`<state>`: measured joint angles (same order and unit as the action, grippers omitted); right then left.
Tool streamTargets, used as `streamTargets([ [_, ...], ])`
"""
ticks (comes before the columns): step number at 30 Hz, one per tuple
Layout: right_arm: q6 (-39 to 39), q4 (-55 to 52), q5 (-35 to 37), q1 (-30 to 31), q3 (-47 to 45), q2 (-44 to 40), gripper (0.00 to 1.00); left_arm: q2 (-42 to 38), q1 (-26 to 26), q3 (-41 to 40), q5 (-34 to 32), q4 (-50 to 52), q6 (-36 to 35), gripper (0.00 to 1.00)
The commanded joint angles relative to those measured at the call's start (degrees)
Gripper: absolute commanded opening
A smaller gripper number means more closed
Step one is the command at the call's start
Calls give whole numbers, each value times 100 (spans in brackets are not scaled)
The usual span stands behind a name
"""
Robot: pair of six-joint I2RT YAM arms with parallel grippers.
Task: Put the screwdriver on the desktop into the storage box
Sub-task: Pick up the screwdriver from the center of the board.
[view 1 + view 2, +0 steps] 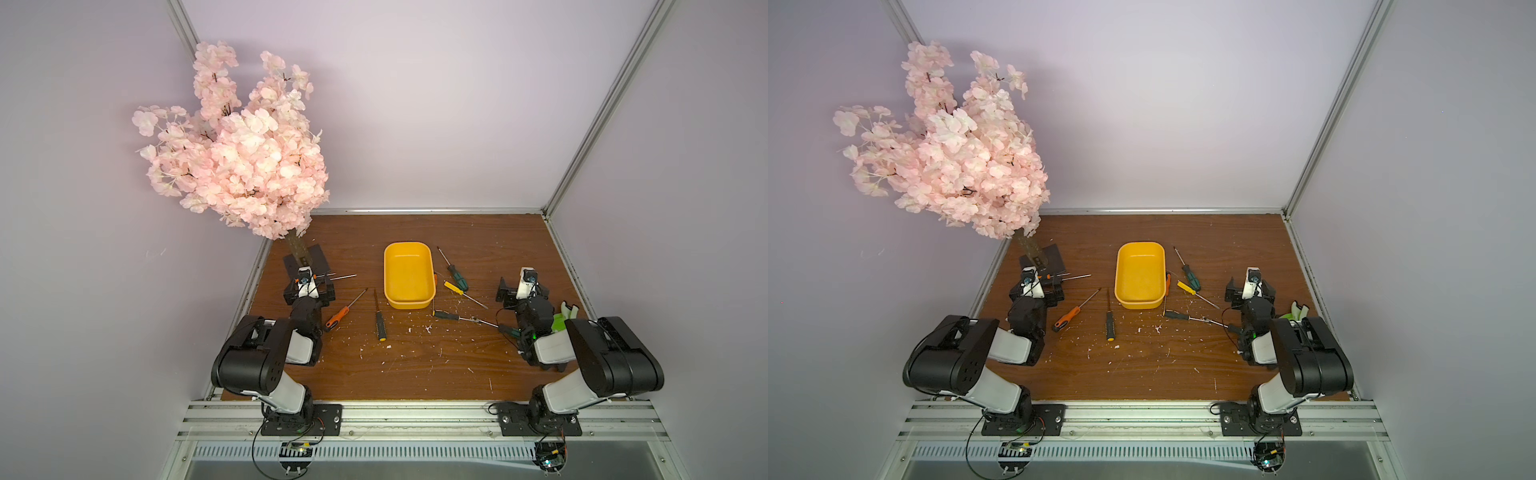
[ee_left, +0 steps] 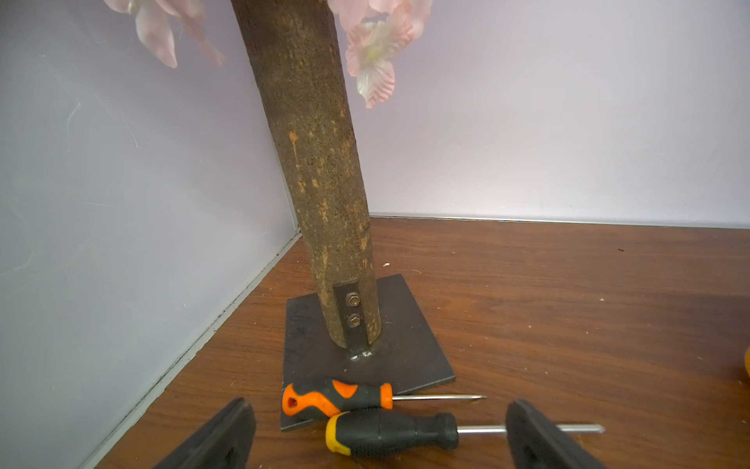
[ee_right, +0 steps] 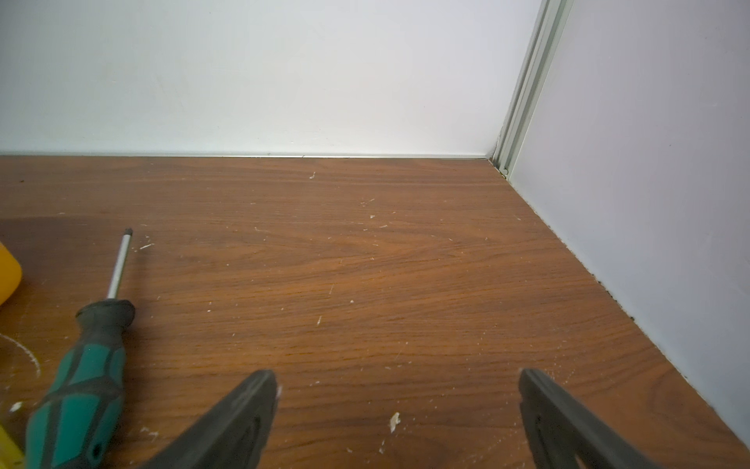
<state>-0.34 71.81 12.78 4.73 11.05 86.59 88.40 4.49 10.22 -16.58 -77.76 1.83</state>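
An orange-handled screwdriver [image 2: 337, 400] and a black-handled screwdriver [image 2: 389, 434] lie touching by the base plate [image 2: 410, 345], before spread fingers [image 2: 219, 438].

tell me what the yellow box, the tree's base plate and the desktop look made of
The yellow box looks like moulded plastic: smooth, rounded corners, soft sheen. The base plate looks like dull dark steel: thin, flat, weld bead. The desktop shows printed-looking wood grain, probably laminate.
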Motion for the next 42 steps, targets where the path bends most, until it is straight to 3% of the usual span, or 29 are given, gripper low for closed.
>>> streamTargets([
  [1, 78, -867, 102, -17, 489, -666, 100, -396, -62, 103, -180, 394, 47, 99],
  [4, 135, -1526, 27, -16, 732, -1039, 99, -829, -15, 324, -424, 1065, 51, 99],
  [6, 631, -2051, 197, -14, 921, -1325, 100, -1244, -10, 588, -652, 1850, 206, 99],
  [9, 1325, -2779, 69, -31, 1248, -1735, 100, -1884, -84, 1219, -1055, 3625, 1414, 99],
  [12, 2141, -3413, -326, -60, 1604, -2067, 100, -2342, -107, 1574, -672, 4590, 2015, 99],
  [15, 3504, -4631, -395, -136, 2031, -2332, 100, -2856, -107, 1693, -537, 5345, 2953, 99],
  [17, 3818, -4886, -923, -251, 2142, -2440, 100, -3188, -107, 1615, -122, 5448, 3169, 99],
  [19, 3821, -4870, -1558, -297, 2176, -2484, 100, -3503, -107, 1547, 381, 5551, 3214, 99],
  [21, 3714, -5074, -2059, -296, 2313, -2515, 92, -3793, -109, 1570, 821, 5835, 3128, 99],
  [25, 3639, -5664, -2542, -284, 2524, -2546, 84, -4139, -69, 1644, 1659, 6431, 3217, 97],
  [30, 3474, -6305, -3050, -252, 2625, -2563, 78, -4213, 539, 1755, 1640, 7212, 3176, 91],
  [35, 3180, -6940, -2970, -101, 2772, -2651, 78, -4079, 1364, 1694, 1517, 7242, 3542, 93],
  [42, 2883, -7597, -2823, 208, 3302, -2034, 68, -3242, 2387, 2057, 1463, 7154, 3627, 85],
])
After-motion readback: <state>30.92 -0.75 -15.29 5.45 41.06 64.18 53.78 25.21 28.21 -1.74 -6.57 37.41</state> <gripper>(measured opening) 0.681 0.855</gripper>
